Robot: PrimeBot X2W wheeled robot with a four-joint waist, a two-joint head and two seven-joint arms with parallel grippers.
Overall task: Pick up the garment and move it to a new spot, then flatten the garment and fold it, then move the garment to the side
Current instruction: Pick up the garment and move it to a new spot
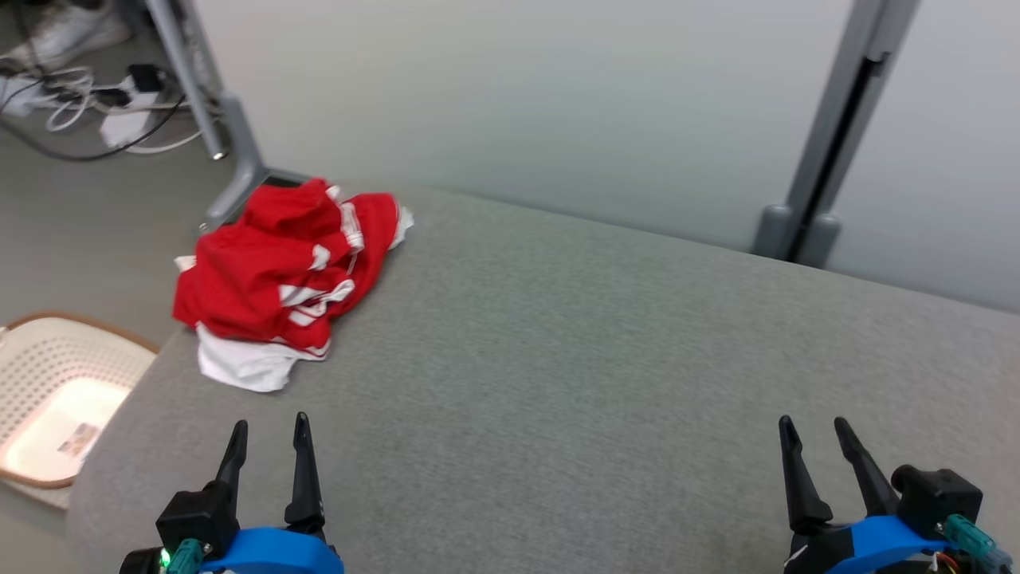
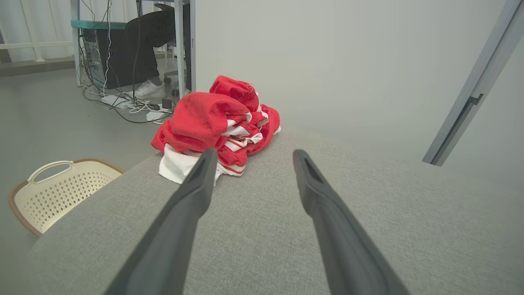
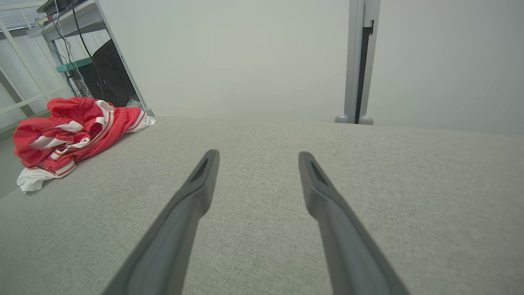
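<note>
Red-and-white garment point(image 1: 279, 279) lies bunched ahead of the left fingers point(image 1: 303, 470), at the edge of the grey surface point(image 1: 598, 359), well apart from the right fingers point(image 1: 794, 470). We find both pairs spread and empty. Risk: a shallow pinch could drag it off toward the basket point(image 1: 80, 323).

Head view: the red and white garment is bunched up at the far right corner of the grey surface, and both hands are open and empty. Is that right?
Not quite. The garment is bunched up at the far left corner of the grey surface, not the right, as the head view shows. The left hand and right hand are indeed open and empty.
</note>
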